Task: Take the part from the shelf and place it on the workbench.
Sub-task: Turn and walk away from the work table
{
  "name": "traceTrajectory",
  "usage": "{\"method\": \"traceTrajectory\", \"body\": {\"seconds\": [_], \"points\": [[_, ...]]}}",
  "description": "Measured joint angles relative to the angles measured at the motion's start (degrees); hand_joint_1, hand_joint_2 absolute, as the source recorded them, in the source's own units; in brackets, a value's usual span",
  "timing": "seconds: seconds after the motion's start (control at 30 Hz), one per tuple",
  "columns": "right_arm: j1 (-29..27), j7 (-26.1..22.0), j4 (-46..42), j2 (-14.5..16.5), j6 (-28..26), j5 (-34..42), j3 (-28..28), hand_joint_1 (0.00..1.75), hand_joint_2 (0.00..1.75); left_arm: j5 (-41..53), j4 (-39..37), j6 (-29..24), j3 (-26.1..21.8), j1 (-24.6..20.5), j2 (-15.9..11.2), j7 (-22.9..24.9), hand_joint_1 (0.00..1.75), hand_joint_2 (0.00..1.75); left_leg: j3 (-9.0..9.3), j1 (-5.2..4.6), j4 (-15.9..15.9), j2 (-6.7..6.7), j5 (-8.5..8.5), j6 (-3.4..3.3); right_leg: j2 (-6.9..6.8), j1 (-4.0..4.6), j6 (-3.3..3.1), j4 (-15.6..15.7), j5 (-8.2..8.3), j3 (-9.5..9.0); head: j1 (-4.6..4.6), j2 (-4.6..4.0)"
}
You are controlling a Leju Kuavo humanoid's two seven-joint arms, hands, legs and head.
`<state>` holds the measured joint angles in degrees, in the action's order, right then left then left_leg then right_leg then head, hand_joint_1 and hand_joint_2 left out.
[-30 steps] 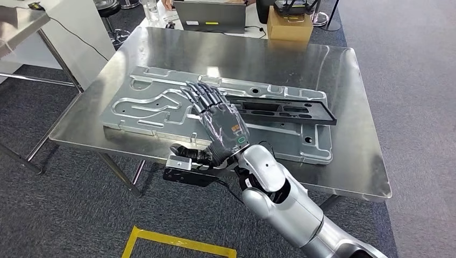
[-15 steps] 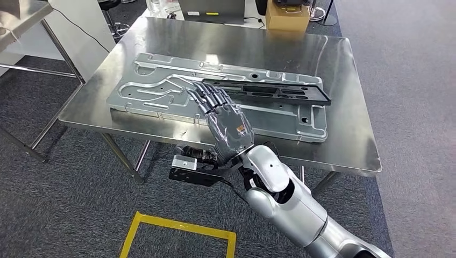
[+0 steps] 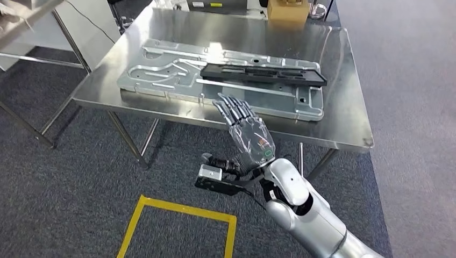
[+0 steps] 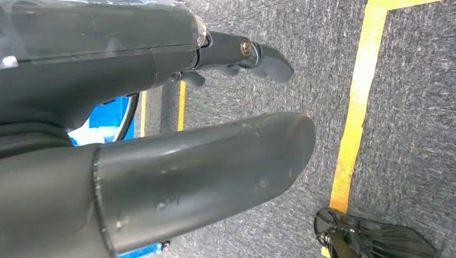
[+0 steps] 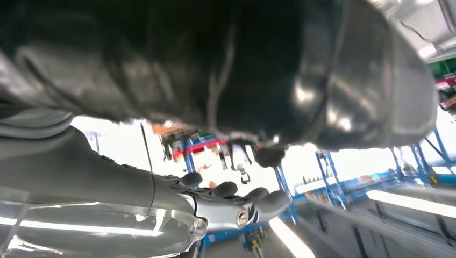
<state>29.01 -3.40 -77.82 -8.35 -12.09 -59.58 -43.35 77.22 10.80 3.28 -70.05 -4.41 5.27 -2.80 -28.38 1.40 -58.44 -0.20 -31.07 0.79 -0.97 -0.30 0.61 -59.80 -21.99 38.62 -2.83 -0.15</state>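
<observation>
Black part (image 3: 263, 74), one long narrow slotted bar, lies flat on top of the single silver stamped panel (image 3: 177, 80) on the worktop (image 3: 344, 107). Its long axis runs across the worktop, side to side in the head view, parallel to the panel's length, with one end near the panel's middle and the other end at the panel's right end.

The right robot hand (image 3: 249, 135) is raised in front of the near worktop edge, palm turned away, fingers (image 3: 235, 107) straight and slightly fanned, pointing toward the panel. It holds nothing and is apart from the part; whether its fingertips brush the worktop edge cannot be told. Its silver arm (image 3: 301, 207) comes in from the lower right, with a small black camera block (image 3: 215, 180) at the wrist.

The left robot hand (image 4: 161, 134) hangs over grey carpet, thumb and fingers extended, empty.

One yellow tape outline (image 3: 177, 226) marks the floor in front of the worktop. One cardboard box (image 3: 289, 9) stands at the far edge.
</observation>
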Motion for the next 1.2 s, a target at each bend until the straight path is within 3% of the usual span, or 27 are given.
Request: {"method": "traceTrajectory", "body": {"seconds": [0.07, 0.1, 0.2, 0.23, 0.27, 0.33, 0.37, 0.43, 0.5, 0.57, 0.63, 0.7, 0.73, 0.77, 0.8, 0.83, 0.9, 0.93, 0.97, 1.03, 1.07, 1.13, 1.2], "points": [[-0.7, -0.1, -0.3, -0.9, -0.2, 0.0, 0.2, 0.00, 0.00, 0.0, 0.0, 0.0, 0.0, 0.1, 0.0, 0.0, 0.00, 0.00, -0.85, -0.01, 0.1, 0.23, 1.13, -1.35, 0.11, -0.28, 0.67, -0.2, -0.29, 0.33, 0.04, 0.00], [-1.1, -0.2, -0.5, -1.3, -0.3, 0.0, 0.3, 0.00, 0.00, 0.0, 0.0, 0.0, 0.0, 0.1, 0.0, 0.0, 0.00, 0.00, -1.38, -0.01, 0.2, 0.37, 1.84, -1.96, 0.23, -0.41, 0.93, -1.4, -2.04, 0.83, 0.04, 0.00], [-1.6, -0.3, -0.7, -2.1, -0.4, 0.0, 0.5, 0.00, 0.00, 0.1, 0.0, 0.0, 0.0, 0.1, 0.0, 0.0, 0.00, 0.00, -4.04, -0.15, 0.2, 0.60, 4.16, -2.88, 0.51, -0.49, 1.40, -10.9, -10.86, 3.30, 0.05, 0.00], [-1.8, -0.3, -0.7, -2.2, -0.4, 0.0, 0.6, 0.00, 0.00, 0.1, 0.0, 0.0, 0.0, 0.1, 0.0, 0.0, 0.00, 0.00, -5.10, -0.26, 0.2, 0.63, 4.93, -2.92, 0.54, -0.48, 1.43, -14.1, -12.28, 3.63, 0.05, 0.00], [-2.1, -0.3, -0.8, -2.5, -0.4, 0.0, 0.6, 0.00, 0.00, 0.2, 0.0, 0.0, 0.0, 0.1, 0.0, -0.2, 0.00, 0.00, -6.09, -0.37, 0.2, 0.63, 5.57, -2.93, 0.57, -0.46, 1.35, -15.9, -12.23, 3.22, 0.05, 0.00], [-3.2, -0.5, -1.3, -3.1, -0.6, -0.1, 0.9, 0.00, 0.00, 0.4, 0.0, 0.0, 0.0, 0.2, 0.0, -1.0, 0.00, 0.00, -7.76, -0.63, 0.2, 0.55, 6.69, -2.88, 0.64, -0.24, 0.71, -13.8, -9.17, -0.36, 0.05, 0.00], [-3.7, -0.7, -1.7, -3.4, -0.8, -0.3, 1.2, 0.00, 0.00, 0.4, 0.0, 0.0, 0.0, 0.2, 0.1, -1.3, 0.00, 0.00, -8.34, -0.70, 0.2, 0.45, 7.18, -2.81, 0.81, 0.01, 0.05, -10.4, -8.05, -3.41, 0.04, 0.00], [-4.2, -1.1, -2.4, -3.9, -1.2, -0.9, 2.0, 0.00, 0.00, 0.4, 0.0, 0.0, 0.0, 0.2, 0.3, -1.6, 0.00, 0.00, -9.08, -0.93, 0.1, 0.23, 8.17, -2.34, 1.29, 0.72, -1.32, -1.9, -8.50, -9.94, 0.03, 0.00], [-4.6, -1.5, -2.7, -4.1, -1.4, -1.5, 2.4, 0.00, 0.00, 0.4, 0.0, 0.1, 0.0, 0.1, 0.4, -1.4, 0.00, 0.00, -9.49, -1.03, 0.2, 0.08, 9.19, -1.65, 1.46, 1.18, -1.86, 3.0, -9.91, -12.88, 0.03, 0.00], [-5.2, -1.6, -2.7, -4.2, -1.5, -2.1, 2.5, 0.00, 0.00, 0.4, 0.0, 0.1, 0.0, 0.1, 0.3, -1.3, 0.00, 0.00, -9.99, -0.95, 0.0, -0.06, 9.48, -1.03, 0.91, 0.84, -2.04, 3.9, -9.37, -12.64, 0.03, 0.00], [-5.7, -1.6, -2.7, -4.2, -1.6, -2.7, 2.5, 0.00, 0.00, 0.4, 0.0, 0.2, 0.0, 0.1, 0.2, -1.3, 0.00, 0.00, -11.33, -0.82, -3.0, -0.14, 6.47, -0.45, 0.11, 0.43, -2.56, 4.3, -8.37, -12.05, 0.02, 0.00], [-6.3, -1.4, -2.7, -4.2, -1.9, -3.2, 2.5, 0.00, 0.00, 0.3, 0.0, 0.2, 0.0, 0.2, 0.1, -1.3, 0.00, 0.00, -13.64, -0.66, -9.7, -0.10, 1.84, 0.13, -0.77, 0.50, -2.90, 4.2, -7.74, -11.20, 0.01, 0.00], [-6.7, -1.3, -2.6, -4.2, -2.1, -3.5, 2.5, 0.00, 0.00, 0.3, 0.0, 0.2, 0.0, 0.3, 0.1, -1.3, 0.00, 0.00, -14.57, -0.61, -13.0, -0.08, 0.63, 0.40, -1.30, 0.52, -2.89, 4.1, -7.50, -10.74, 0.01, 0.00], [-7.1, -1.1, -2.5, -4.2, -2.3, -3.8, 2.5, 0.00, 0.00, 0.3, 0.0, 0.2, 0.0, 0.3, 0.0, -1.3, 0.00, 0.00, -14.79, -0.56, -14.8, -0.03, 0.50, 0.63, -1.87, 0.52, -2.84, 3.8, -7.32, -10.30, 0.01, 0.00], [-7.5, -1.1, -2.5, -4.2, -2.5, -4.1, 2.5, 0.00, 0.00, 0.3, 0.0, 0.2, 0.0, 0.4, 0.0, -1.4, 0.00, 0.00, -13.93, -0.49, -14.6, 0.10, 1.30, 0.79, -2.44, 0.49, -2.77, 3.6, -7.22, -9.86, 0.01, 0.00], [-7.7, -1.0, -2.4, -4.2, -2.6, -4.4, 2.5, 0.00, 0.00, 0.3, 0.0, 0.2, 0.0, 0.4, 0.0, -1.4, 0.00, 0.00, -11.98, -0.41, -12.3, 0.48, 2.63, 0.89, -2.99, 0.43, -2.65, 3.2, -7.22, -9.49, 0.01, 0.00], [-7.9, -0.8, -2.4, -4.2, -3.0, -5.0, 2.5, 0.00, 0.00, 0.3, 0.0, 0.2, 0.0, 0.4, 0.0, -1.4, 0.00, 0.00, -7.02, -0.54, -4.9, 2.49, 4.28, 0.69, -3.99, 0.55, -2.21, 2.4, -7.46, -8.93, 0.00, 0.00], [-8.0, -0.7, -2.3, -4.2, -3.1, -5.3, 2.5, 0.00, 0.00, 0.3, 0.0, 0.3, 0.0, 0.3, 0.0, -1.4, 0.00, 0.00, -5.49, -0.75, -2.4, 3.40, 4.52, 0.29, -4.50, 0.72, -1.93, 2.0, -7.61, -8.80, 0.07, 0.00], [-8.1, -0.6, -2.2, -4.2, -3.2, -5.5, 2.5, 0.00, 0.00, 0.3, 0.0, 0.3, 0.0, 0.2, 0.0, -1.5, 0.00, 0.00, -4.81, -0.98, -1.1, 3.92, 4.32, -0.27, -5.02, 0.90, -1.68, 1.8, -7.71, -8.71, 0.11, 0.00], [-8.2, -0.5, -2.1, -4.1, -3.4, -5.7, 2.4, 0.00, 0.00, 0.4, 0.0, 0.3, 0.0, 0.2, 0.0, -1.5, 0.00, 0.00, -5.01, -1.09, -0.6, 3.16, 4.31, -1.41, -6.12, 1.14, -1.22, 1.6, -7.78, -8.73, 0.21, 0.00], [-8.2, -0.5, -2.0, -4.1, -3.4, -5.8, 2.4, 0.00, 0.00, 0.4, 0.0, 0.3, 0.0, 0.3, 0.0, -1.5, 0.00, 0.00, -5.08, -0.95, -0.3, 2.56, 4.41, -1.90, -5.76, 1.06, -0.89, 1.4, -8.07, -8.64, 0.21, 0.00], [-8.3, -0.4, -1.9, -4.1, -3.5, -5.9, 2.5, 0.00, 0.00, 0.4, 0.0, 0.3, 0.0, 0.3, 0.0, -1.5, 0.00, 0.00, -5.27, -0.64, 0.1, 1.49, 4.90, -2.78, -3.03, 0.73, -0.26, -1.5, -10.29, -7.38, 0.25, 0.00], [-8.7, -0.4, -1.7, -4.1, -3.5, -5.9, 2.5, 0.00, 0.00, 0.4, 0.0, 0.3, 0.0, 0.2, 0.0, -1.5, 0.00, 0.00, -5.69, -0.60, 0.2, 0.33, 5.27, -3.36, -0.09, 0.28, 0.13, -8.5, -14.07, -4.05, 0.27, 0.00]]}}
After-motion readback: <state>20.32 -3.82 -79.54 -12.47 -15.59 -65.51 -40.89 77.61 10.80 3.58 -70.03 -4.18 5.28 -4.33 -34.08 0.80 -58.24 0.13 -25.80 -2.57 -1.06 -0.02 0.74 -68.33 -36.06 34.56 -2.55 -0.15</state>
